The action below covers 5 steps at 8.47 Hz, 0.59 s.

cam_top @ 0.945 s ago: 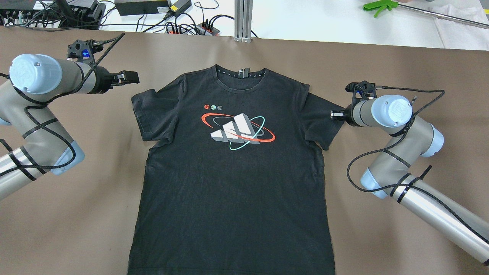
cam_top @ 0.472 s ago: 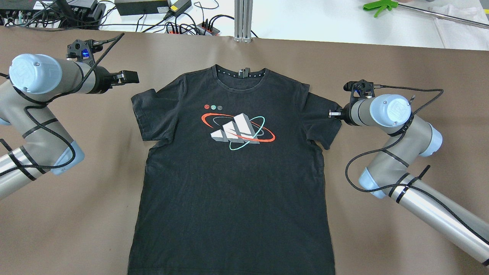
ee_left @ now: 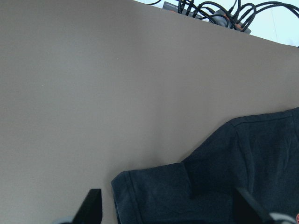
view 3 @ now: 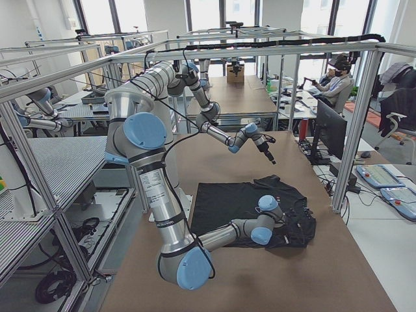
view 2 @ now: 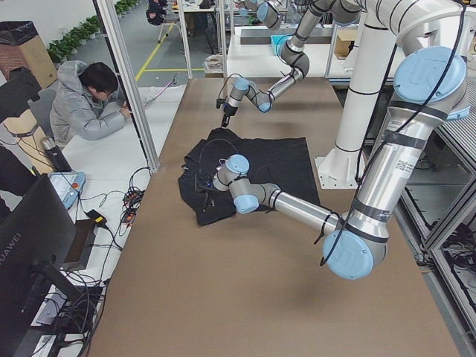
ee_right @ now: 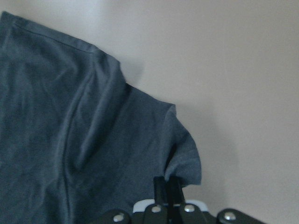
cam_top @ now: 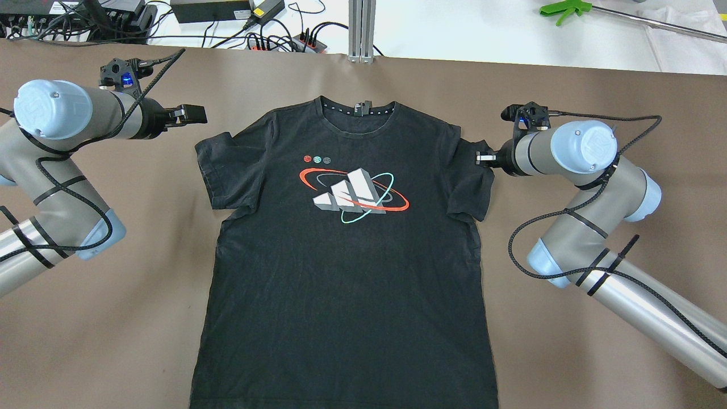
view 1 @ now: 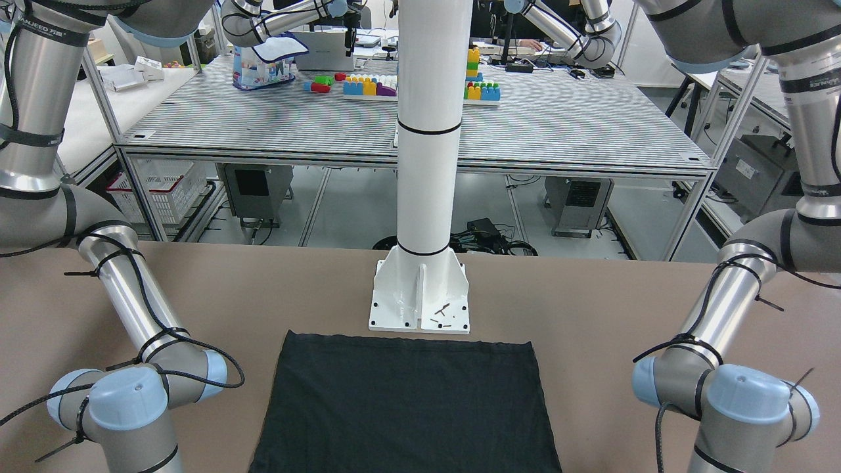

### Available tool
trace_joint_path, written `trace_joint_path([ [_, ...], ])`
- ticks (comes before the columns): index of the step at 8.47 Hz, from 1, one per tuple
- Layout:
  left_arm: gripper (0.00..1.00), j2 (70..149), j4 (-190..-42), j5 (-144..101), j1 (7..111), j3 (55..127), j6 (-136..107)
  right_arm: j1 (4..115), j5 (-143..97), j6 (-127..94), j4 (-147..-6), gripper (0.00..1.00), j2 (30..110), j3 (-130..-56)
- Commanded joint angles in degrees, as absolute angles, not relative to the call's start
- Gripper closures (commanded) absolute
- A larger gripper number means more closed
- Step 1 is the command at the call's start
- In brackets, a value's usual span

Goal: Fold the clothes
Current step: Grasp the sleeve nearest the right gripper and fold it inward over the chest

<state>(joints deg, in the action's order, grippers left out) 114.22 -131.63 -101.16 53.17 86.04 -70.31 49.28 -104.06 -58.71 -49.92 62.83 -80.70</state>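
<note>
Shirt (cam_top: 346,272) flat on counter (cam_top: 113,318), print up; sleeve fold seems underway, with right gripper (cam_top: 481,159) pinching sleeve hem (cam_top: 476,190) and left gripper (cam_top: 196,114) spread, hovering apart; next, carry that hem inward over the chest.

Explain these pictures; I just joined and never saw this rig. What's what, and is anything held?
Two robot arms, each ending in a two-finger end effector, work at a brown table. One camera looks down from above, one faces the robot, two watch from the table's ends, one rides each wrist. A black T-shirt with a printed logo lies flat, face up. The right end effector is shut on its sleeve edge; the left end effector is open near the other sleeve, holding nothing.
</note>
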Motion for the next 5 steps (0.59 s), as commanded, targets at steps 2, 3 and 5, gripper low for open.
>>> trace_joint_path([
  [2,0.00,114.17,-131.66,-101.16,53.17,85.96,-70.23,49.40,-105.03,-59.15,-57.30,1.00,56.96,-84.11],
  [3,0.00,114.17,-131.57,-101.16,53.17,85.87,-70.22,48.87,-104.59,-59.93,-57.39,1.00,55.91,-83.59],
  [5,0.00,114.08,-131.57,-101.16,53.17,85.52,-69.96,46.86,-102.32,-60.29,-57.31,1.00,54.50,-81.49],
])
